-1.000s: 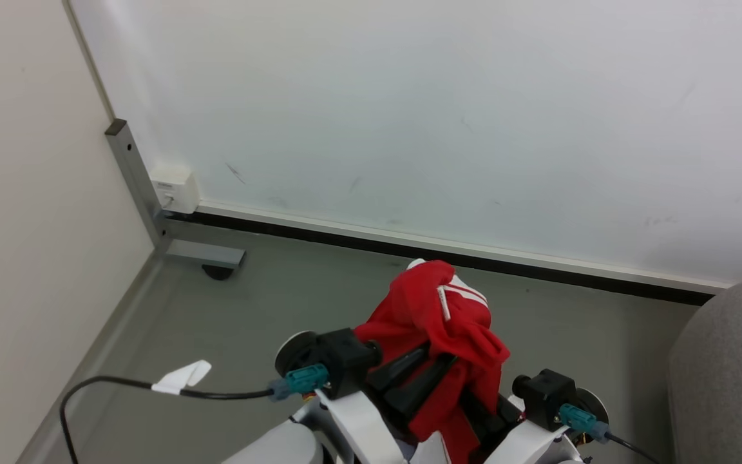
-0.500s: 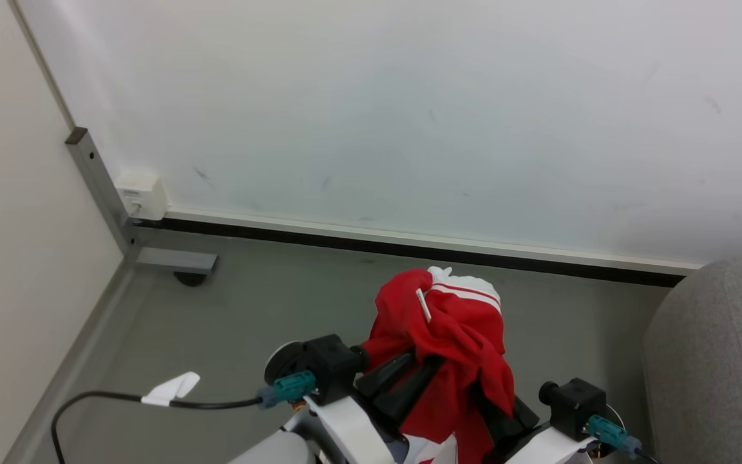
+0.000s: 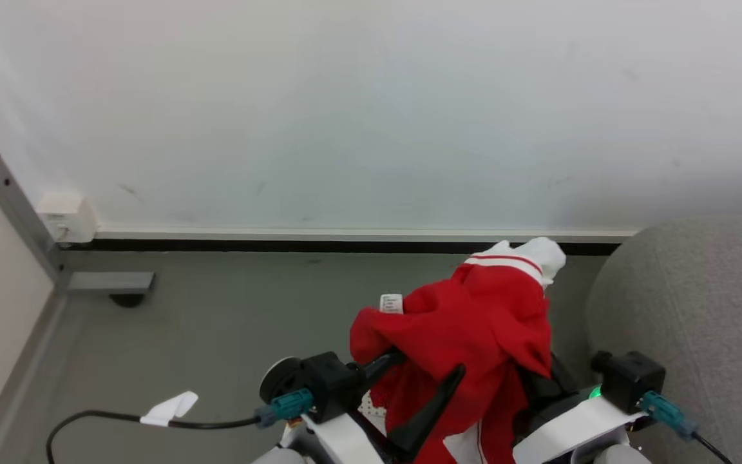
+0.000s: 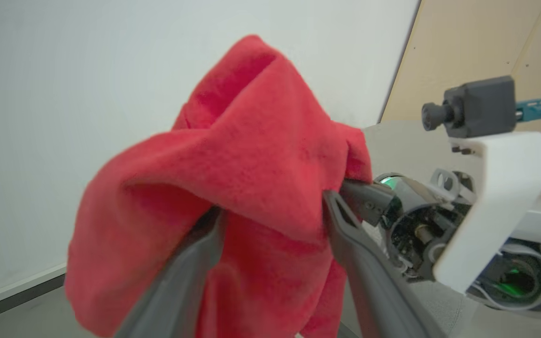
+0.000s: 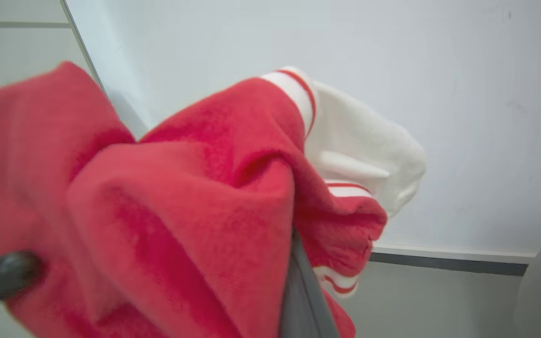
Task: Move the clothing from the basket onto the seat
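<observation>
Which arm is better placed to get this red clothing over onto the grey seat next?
Right, probably. The seat lies on the robot's right, just beside the right arm, while the left arm is farther off. The left has let go of the clothing, so it need not follow.

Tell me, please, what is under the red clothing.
Dark jaws of both arms go up under the clothing, the left pair spread apart with one finger in front; grey floor lies below. The cloth covers the right pair's tips, so the grip itself is hidden.

White wrist shells [image 3: 339, 441] carry black camera blocks [image 3: 329, 380] with teal plugs [image 3: 288, 405]; a black cable [image 3: 107, 417] (white tape tag [image 3: 168, 407]) leaves the left one. Left gripper [image 4: 273, 206] fingers [image 4: 364, 263] are dark grey.
</observation>
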